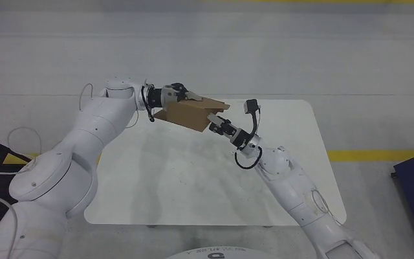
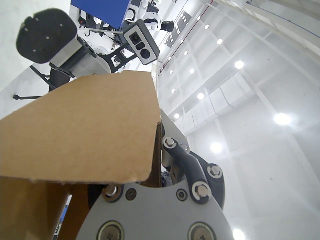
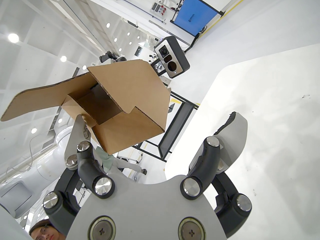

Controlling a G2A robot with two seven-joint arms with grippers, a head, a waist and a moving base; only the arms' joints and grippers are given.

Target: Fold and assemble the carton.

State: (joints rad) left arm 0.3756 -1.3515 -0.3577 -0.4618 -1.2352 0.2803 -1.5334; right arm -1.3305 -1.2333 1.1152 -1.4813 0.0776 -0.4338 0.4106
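The left gripper point(image 1: 177, 94) sits up and left of centre in the top view, its fingers closed on the left end of the carton point(image 1: 192, 112). In the left wrist view the corrugated edge of a cardboard wall runs in beside one grey finger point(image 2: 172, 126), while a broad brown panel covers the other. The right gripper point(image 1: 217, 122), whose arm comes up from the lower right of the top view, stands at the carton's right end with its jaws spread wide. In the right wrist view one finger point(image 3: 78, 128) touches the carton's near corner and the other finger point(image 3: 235, 126) stands well apart from the cardboard. The carton is brown corrugated board, held up off the table point(image 1: 194, 188) between the two arms, over the far part of the tabletop and just above the middle of the top view. It is only partly formed: the right wrist view shows a box-shaped hollow open towards that camera, one long flap sticking out flat to the side, and another panel folded across the opening with a stepped notch in its edge. The table is white with rounded corners, and a yellow line point(image 1: 369, 155) runs along the floor at the right of the top view.
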